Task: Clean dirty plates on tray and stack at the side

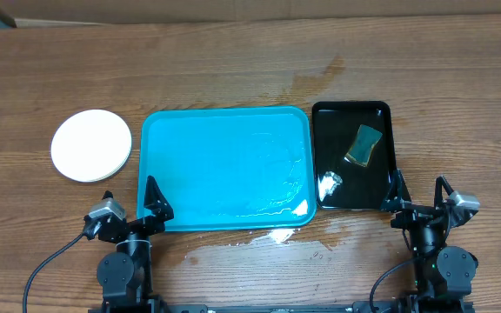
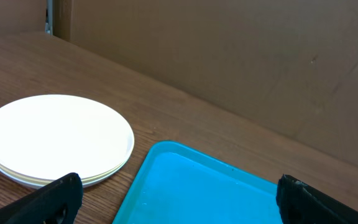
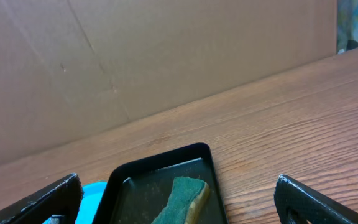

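Left gripper [image 1: 130, 202] and right gripper [image 1: 419, 196] both stand fully released, holding nothing. Tray [image 1: 224, 165]: turquoise, wet-streaked, table centre, near-left corner at the left gripper. Plates [image 1: 91, 145]: stacked, top face white and clean, left of the tray, beyond the left gripper; count uncertain.

White plates [image 1: 91, 145] against a brown table [image 1: 233, 61] with darker wood-grain streaks. The tray [image 1: 226, 169] is bright turquoise, plain but for pale, shiny wet streaks. Beside it, a glossy black tray [image 1: 337, 130] and a sponge [image 1: 364, 145], dark green over yellow. Plain brown cardboard [image 2: 229, 56] behind.
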